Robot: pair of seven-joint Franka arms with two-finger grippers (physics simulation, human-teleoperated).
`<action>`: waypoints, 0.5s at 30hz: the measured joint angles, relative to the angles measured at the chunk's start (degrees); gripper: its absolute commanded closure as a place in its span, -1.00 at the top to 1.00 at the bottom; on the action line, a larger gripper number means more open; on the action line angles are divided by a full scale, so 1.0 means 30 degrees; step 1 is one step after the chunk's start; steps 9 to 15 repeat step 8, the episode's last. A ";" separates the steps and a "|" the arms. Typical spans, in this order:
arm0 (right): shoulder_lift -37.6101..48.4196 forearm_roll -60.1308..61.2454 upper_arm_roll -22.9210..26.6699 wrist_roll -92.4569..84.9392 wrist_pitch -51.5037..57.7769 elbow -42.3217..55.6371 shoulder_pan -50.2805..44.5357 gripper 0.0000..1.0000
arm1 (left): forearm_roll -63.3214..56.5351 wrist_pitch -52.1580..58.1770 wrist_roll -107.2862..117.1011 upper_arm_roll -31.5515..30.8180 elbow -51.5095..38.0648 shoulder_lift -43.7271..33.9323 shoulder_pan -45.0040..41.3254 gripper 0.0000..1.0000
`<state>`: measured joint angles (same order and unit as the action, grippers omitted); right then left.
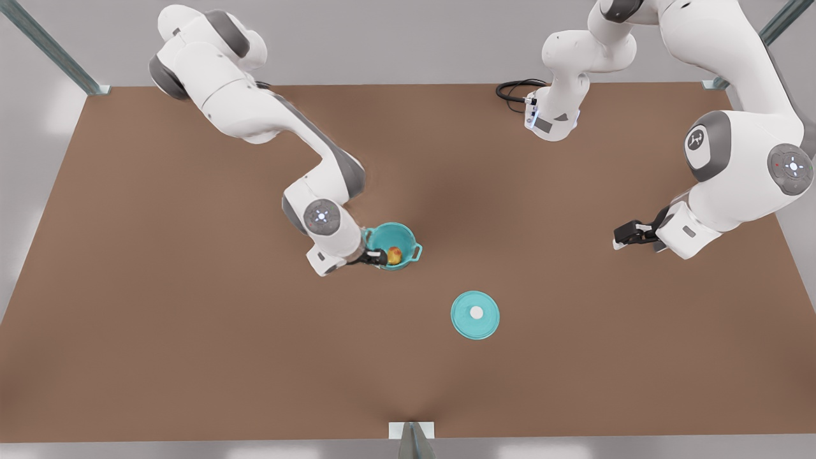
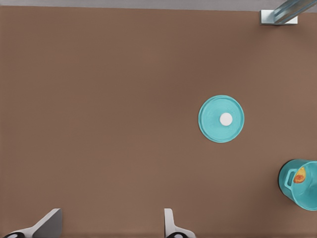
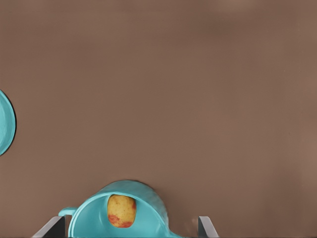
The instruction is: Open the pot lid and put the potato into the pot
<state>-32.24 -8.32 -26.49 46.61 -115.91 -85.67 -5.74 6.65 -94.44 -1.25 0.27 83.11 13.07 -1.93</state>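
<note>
Right gripper (image 1: 376, 257): poised at the rim of the pot (image 1: 390, 244), at the end of the arm on the front view's left; its fingers (image 3: 54, 229) stand spread either side of the pot in the right wrist view, released, holding nothing.
Potato (image 1: 394, 255): lies inside the pot against the wall nearest the gripper, free of the fingers; it looks just let go, so the drop seems done.
Pot: upright near the middle of the worktop (image 1: 191, 331), open on top, one loop handle turned toward the front view's right.
Pot lid (image 1: 475, 314): flat on the worktop, white knob up, well apart from the pot toward the near edge; likely set aside there to keep the opening clear.
Left gripper (image 1: 628, 234): waits above the worktop's right part in the front view, far from pot and lid, out of the other arm's way; its fingers (image 2: 171, 225) stand apart, released, with nothing between them.
Surface: plain brown matte worktop.
Room: pale grey walls, with metal frame posts at the worktop's far corners and one at the near edge.
</note>
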 measured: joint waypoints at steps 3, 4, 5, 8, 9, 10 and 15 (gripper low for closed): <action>0.2697 -0.0189 0.0184 -0.1992 0.2156 -0.1043 0.7110 1.00 | -0.0014 0.0004 -0.0019 0.0025 -0.0006 0.0000 0.0001 1.00; 0.3574 -0.0186 0.0221 -0.2847 0.2675 -0.1363 0.8761 1.00 | -0.0017 0.0005 -0.0024 0.0027 -0.0006 0.0000 0.0002 1.00; 0.4126 -0.0182 0.0320 -0.3663 0.3094 -0.1564 0.9680 1.00 | -0.0020 0.0005 -0.0029 0.0028 -0.0007 0.0000 0.0001 1.00; 0.4636 -0.0185 0.0420 -0.5787 0.3984 -0.1744 1.0225 1.00 | -0.0028 0.0007 -0.0044 0.0006 -0.0007 0.0000 0.0000 1.00; 0.4636 -0.0185 0.0420 -0.5787 0.3984 -0.1744 1.0225 1.00 | -0.0028 0.0007 -0.0044 0.0006 -0.0007 0.0000 0.0000 1.00; 0.4636 -0.0185 0.0420 -0.5787 0.3984 -0.1744 1.0225 1.00 | -0.0028 0.0007 -0.0044 0.0006 -0.0007 0.0000 0.0000 1.00; 0.4636 -0.0185 0.0420 -0.5787 0.3984 -0.1744 1.0225 1.00 | -0.0028 0.0007 -0.0044 0.0006 -0.0007 0.0000 0.0000 1.00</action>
